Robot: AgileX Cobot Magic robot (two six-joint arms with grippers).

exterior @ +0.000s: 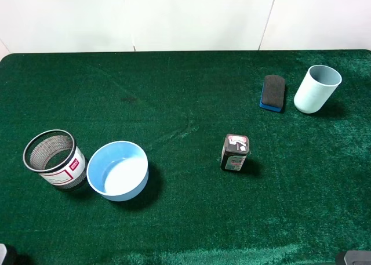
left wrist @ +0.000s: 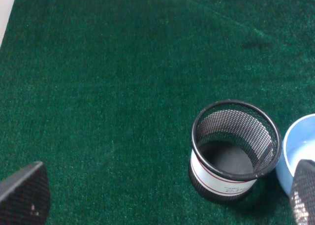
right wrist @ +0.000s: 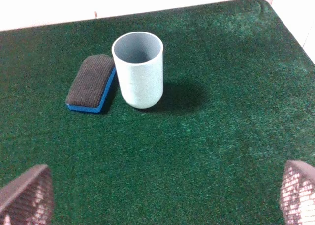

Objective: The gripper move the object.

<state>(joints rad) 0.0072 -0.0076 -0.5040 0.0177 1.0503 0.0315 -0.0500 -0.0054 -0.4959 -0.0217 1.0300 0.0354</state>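
A: Start at the left side. What sits ahead of the left gripper (left wrist: 162,205)?

B: Its jaws are spread wide and hold nothing. Ahead of them, toward one finger, stands a black wire-mesh cup with a white label band (left wrist: 234,148), upright on the green felt counter (left wrist: 108,87). Just beside the mesh cup is a wide shallow blue plastic bowl (left wrist: 298,151), only partly in the wrist view.

A: Are cup and bowl touching?

B: From the high camera they look very close, but I cannot tell whether they touch.

A: And farther right?

B: A small dark rectangular tin with a red-and-white top (exterior: 235,152) stands alone near the middle of the counter, well apart from both grippers.

A: Now the right gripper (right wrist: 157,198).

B: Its jaws are also released, fingers far apart, nothing between them. Well ahead of them stands the tall plain pale blue-green plastic cup (right wrist: 138,70), upright, mouth up. Just beside it lies a flat eraser with a dark felt top and blue base (right wrist: 91,83), with a small gap between them.

A: Is the gripper near the cup?

B: No, bare felt lies between them.
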